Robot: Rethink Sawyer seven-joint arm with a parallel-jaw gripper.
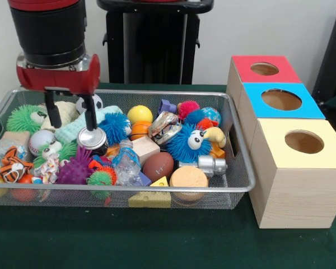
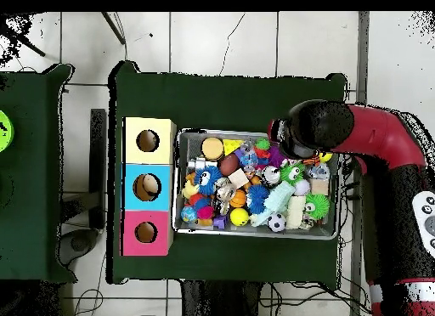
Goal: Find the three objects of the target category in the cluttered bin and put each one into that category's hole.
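While the red and black arm (image 1: 47, 33) reaches down over the left part of the wire mesh bin (image 1: 235, 168), its pincer (image 1: 71, 117) hangs with two thin black fingers (image 1: 53, 115) set apart, pointing down toward the clutter. Right finger tip shows at the rim of a round silver metal disc-like can top (image 1: 92, 138), but well above it, not touching. Left finger tip shows beside a cream plush toy (image 1: 67, 112). Nothing is clamped between them.

Bin contents, front view: green spiky ball (image 1: 23, 117) far left, baseball (image 1: 40, 140), tiger-striped plush (image 1: 11, 165), purple spiky ball (image 1: 75, 167), blue fuzzy ball (image 1: 115, 126), yellow ball (image 1: 139, 114), small brown football (image 1: 158, 166), blue fuzzy creature with googly eyes (image 1: 187, 143), pale wooden block (image 1: 145, 148), round tan wooden disc (image 1: 189, 177), yellow wedge of toy cheese (image 1: 150, 199) against the near wall.

Right of the bin on the green-covered bench (image 1: 157, 241) stand three wooden boxes in a row, each with a round hole on top: red-topped box (image 1: 263, 68), blue-topped box (image 1: 280, 100), yellow-topped box (image 1: 299, 143). All three holes show tan wood inside.

Overhead view: arm (image 2: 374, 134) bends over the bin's corner (image 2: 331, 160), hiding the pincer.
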